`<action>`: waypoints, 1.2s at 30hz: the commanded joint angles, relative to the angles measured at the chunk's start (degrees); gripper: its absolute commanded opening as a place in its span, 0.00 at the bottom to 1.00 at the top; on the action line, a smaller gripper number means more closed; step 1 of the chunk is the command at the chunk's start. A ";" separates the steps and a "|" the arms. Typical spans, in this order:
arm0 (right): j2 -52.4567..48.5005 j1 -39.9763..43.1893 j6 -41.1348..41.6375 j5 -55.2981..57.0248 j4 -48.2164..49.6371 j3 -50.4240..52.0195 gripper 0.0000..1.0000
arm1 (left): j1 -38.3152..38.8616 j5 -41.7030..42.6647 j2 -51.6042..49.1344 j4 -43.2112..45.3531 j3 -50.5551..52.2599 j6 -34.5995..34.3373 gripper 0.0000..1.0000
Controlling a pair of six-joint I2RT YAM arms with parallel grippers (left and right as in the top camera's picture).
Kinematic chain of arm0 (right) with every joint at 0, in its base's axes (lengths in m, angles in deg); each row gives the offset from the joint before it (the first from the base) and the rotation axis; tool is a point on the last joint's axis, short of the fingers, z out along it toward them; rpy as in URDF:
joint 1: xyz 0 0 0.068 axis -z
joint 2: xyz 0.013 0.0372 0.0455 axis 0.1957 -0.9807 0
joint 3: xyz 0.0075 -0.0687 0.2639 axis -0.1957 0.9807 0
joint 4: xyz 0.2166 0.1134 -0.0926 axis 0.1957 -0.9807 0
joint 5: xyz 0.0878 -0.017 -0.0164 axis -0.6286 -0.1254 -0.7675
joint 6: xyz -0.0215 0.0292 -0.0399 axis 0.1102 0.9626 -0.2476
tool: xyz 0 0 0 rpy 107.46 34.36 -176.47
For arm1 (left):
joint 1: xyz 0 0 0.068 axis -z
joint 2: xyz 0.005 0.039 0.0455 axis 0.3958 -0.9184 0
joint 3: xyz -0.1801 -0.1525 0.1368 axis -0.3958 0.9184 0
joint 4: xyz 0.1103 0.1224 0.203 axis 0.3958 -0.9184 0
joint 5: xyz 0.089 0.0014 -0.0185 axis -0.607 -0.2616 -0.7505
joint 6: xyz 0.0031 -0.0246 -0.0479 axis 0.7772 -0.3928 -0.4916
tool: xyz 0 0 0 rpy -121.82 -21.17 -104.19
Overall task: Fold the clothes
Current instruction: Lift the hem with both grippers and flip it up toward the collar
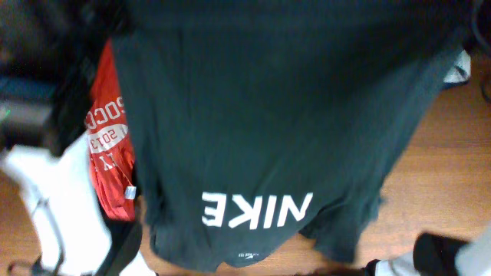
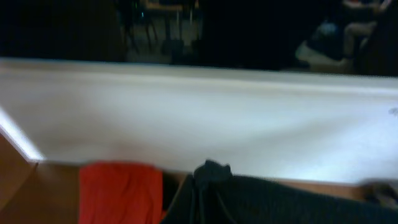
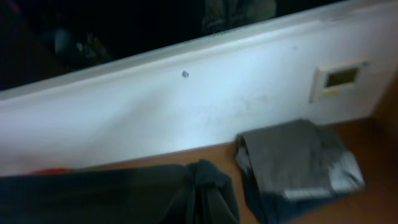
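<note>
**Shirt pinched at two points, both claws closed on cloth**

The shirt (image 1: 253, 115) fills most of the overhead view. It hangs over the table (image 1: 441, 169), with one edge across a red garment (image 1: 111, 157) on the left. A folded grey garment (image 3: 298, 165) sits just beside it on the right, below a white board (image 2: 199, 118). The shirt is lifted well clear of the table.

The left gripper (image 2: 211, 186) is clamped on a puckered knot of black cloth, and from there the fabric runs off to the right. The right gripper (image 3: 205, 190) is likewise clamped on a pucker, with the fabric running off to the left. In both wrist views the dark fingers are hard to separate from the dark shirt. The bunching suggests a tight pinch on the same garment at two spots, with the cloth spanning between them.

The shirt's long axis runs from the top of the overhead view to the bottom. The white lettering (image 1: 257, 209) sits at the bottom end and reads upside down there. That end narrows and looks rumpled, while the top end spreads wide.

The cloth should be light, limp and not fragile. It will probably sag between holds, crease wherever it bunches, and slide easily over the wood. Corners and straight edges look like the best places to grip, taking both layers in one pinch. Holds set well apart would help keep the span taut and the fold line straight.
</note>
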 commanded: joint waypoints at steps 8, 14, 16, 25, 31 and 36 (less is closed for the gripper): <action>-10.86 -5.27 -0.76 -0.26 25.09 -0.44 0.04 | -5.31 3.69 -12.83 29.77 -0.07 2.73 0.00; -10.73 -5.18 -0.85 0.15 26.86 -4.63 0.04 | -5.31 4.52 -11.47 32.44 -2.27 4.87 0.00; -10.67 -5.18 -0.87 0.11 26.12 -4.70 0.04 | -5.31 4.52 -10.86 29.42 -2.27 4.87 0.01; -12.90 -5.25 -2.58 0.11 -2.03 -3.50 0.04 | -5.31 4.55 -10.80 -2.51 -1.11 4.83 0.00; -15.06 -5.25 -4.76 1.36 -20.11 -3.50 0.04 | -5.31 4.57 -10.84 -18.62 0.24 4.61 0.01; -15.06 -5.25 -4.94 3.80 -23.76 -3.10 0.04 | -5.31 4.74 -10.91 -26.32 0.24 3.13 0.00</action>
